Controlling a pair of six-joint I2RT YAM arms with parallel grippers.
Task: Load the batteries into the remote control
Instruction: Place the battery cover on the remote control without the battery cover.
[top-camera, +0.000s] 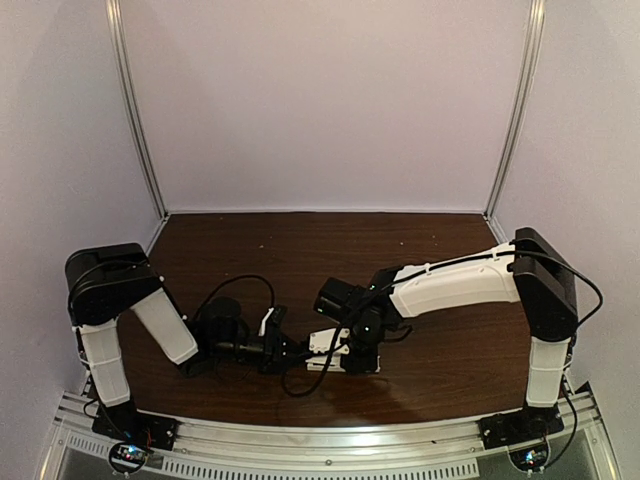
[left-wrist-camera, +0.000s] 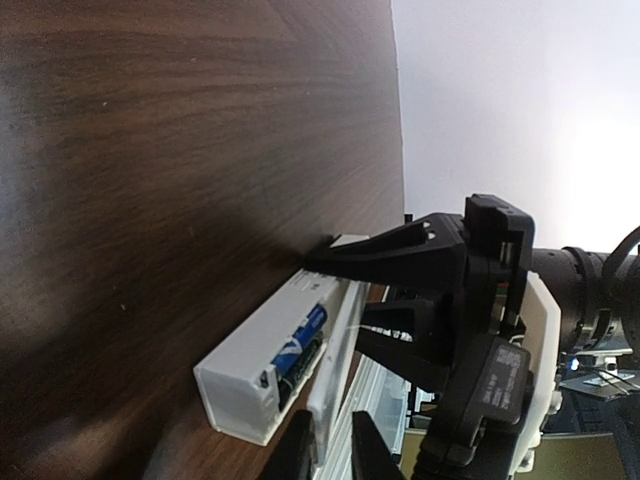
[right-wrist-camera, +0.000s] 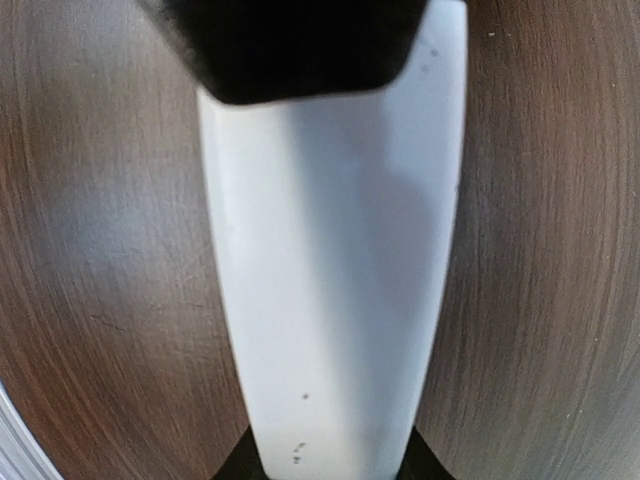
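The white remote control (top-camera: 325, 345) lies on the brown table between my two grippers. In the left wrist view the remote control (left-wrist-camera: 250, 360) rests on its side, and a blue battery (left-wrist-camera: 305, 338) sits in its recess with a darker cylinder beside it. A thin white cover strip (left-wrist-camera: 337, 365) stands along the recess. Its near end is between the fingers of my left gripper (left-wrist-camera: 331, 440), against one finger with a gap to the other. My right gripper (right-wrist-camera: 330, 468) is shut on the remote control (right-wrist-camera: 330, 280), one finger on each long side.
A dark blurred shape (right-wrist-camera: 290, 45) covers the remote's far end in the right wrist view. Black cables (top-camera: 240, 285) loop over the table near the left wrist. The aluminium rail (top-camera: 320, 440) runs along the near edge, and pale walls enclose the other sides.
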